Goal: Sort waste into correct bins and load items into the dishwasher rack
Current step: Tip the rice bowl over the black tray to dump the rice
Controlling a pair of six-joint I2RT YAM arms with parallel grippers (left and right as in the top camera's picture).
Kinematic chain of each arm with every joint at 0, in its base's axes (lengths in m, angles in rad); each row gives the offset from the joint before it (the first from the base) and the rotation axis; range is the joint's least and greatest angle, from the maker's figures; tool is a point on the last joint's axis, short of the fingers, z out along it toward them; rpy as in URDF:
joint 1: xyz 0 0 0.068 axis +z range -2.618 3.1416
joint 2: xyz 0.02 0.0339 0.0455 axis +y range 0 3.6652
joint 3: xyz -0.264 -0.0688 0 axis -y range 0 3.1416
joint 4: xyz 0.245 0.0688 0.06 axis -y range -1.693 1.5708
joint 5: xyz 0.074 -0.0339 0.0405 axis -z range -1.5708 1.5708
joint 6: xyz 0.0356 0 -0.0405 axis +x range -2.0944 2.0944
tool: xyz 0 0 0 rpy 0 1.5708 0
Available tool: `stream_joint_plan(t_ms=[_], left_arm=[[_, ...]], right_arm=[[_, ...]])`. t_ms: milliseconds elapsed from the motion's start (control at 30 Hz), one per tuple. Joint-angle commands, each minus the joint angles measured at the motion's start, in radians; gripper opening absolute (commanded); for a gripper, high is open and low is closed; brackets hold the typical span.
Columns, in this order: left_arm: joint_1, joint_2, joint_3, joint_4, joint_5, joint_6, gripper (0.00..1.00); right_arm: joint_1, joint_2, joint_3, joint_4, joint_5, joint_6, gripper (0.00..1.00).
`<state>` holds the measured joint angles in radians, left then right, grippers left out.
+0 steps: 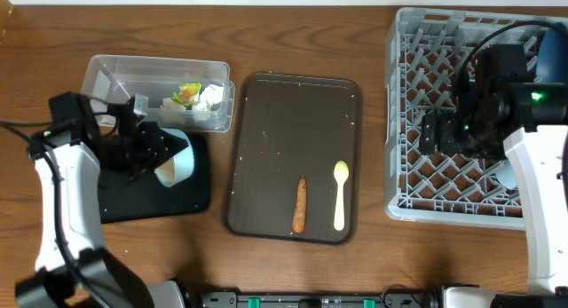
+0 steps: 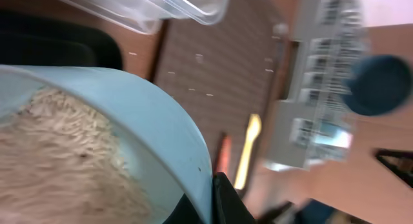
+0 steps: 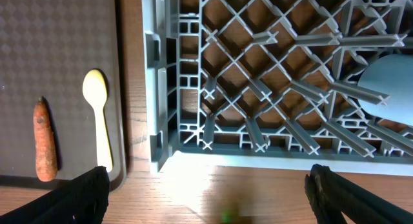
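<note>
The left gripper [image 1: 149,150] is clenched on the rim of the pale blue-white bowl [image 1: 177,157], which is tipped over the shallow black tray [image 1: 177,201]. Blurred white rice grains [image 2: 58,159] seem to sit inside. The right gripper [image 3: 206,174] hangs released near the left edge of the large grey plastic rack [image 3: 271,88]. The pale yellow spoon [image 1: 340,194] and the orange-brown carrot-like stick [image 1: 300,206] lie by the front right corner of the dark brown serving tray [image 1: 284,122].

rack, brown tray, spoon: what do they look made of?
Rack: likely moulded plastic, matte grey, going by its thin, uniform lattice ribs. Brown tray: probably plastic, matte, with a fine diamond texture and a rounded raised rim. Spoon: pale yellow, smooth, one piece. Plastic seems likely, but melamine can't be ruled out.
</note>
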<state>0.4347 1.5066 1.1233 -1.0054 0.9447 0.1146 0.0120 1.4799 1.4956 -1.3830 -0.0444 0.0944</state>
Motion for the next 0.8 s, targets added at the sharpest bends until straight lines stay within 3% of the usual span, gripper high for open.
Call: stream_joint_plan(t_ms=[0,167,433,633,767], left_arm=[[0.052,0.05,-0.042,-0.003,0.257,0.149,0.06],[0.129,0.123,-0.099,-0.003,0.435,0.259,0.06],[0.22,0.206,-0.12,-0.026,0.588,0.264,0.06],[0.27,0.245,-0.12,-0.034,0.592,0.113,0.06],[0.29,0.246,-0.12,-0.034,0.592,0.088,0.06]], right_arm=[[-0.005,-0.008,-0.005,0.0,0.01,-0.006,0.96],[-0.005,-0.008,-0.005,0.0,0.011,-0.006,0.96],[-0.005,-0.008,-0.005,0.0,0.011,-0.006,0.96],[-0.005,-0.008,-0.005,0.0,0.011,-0.006,0.96],[-0.005,-0.008,-0.005,-0.001,0.011,-0.006,0.96]])
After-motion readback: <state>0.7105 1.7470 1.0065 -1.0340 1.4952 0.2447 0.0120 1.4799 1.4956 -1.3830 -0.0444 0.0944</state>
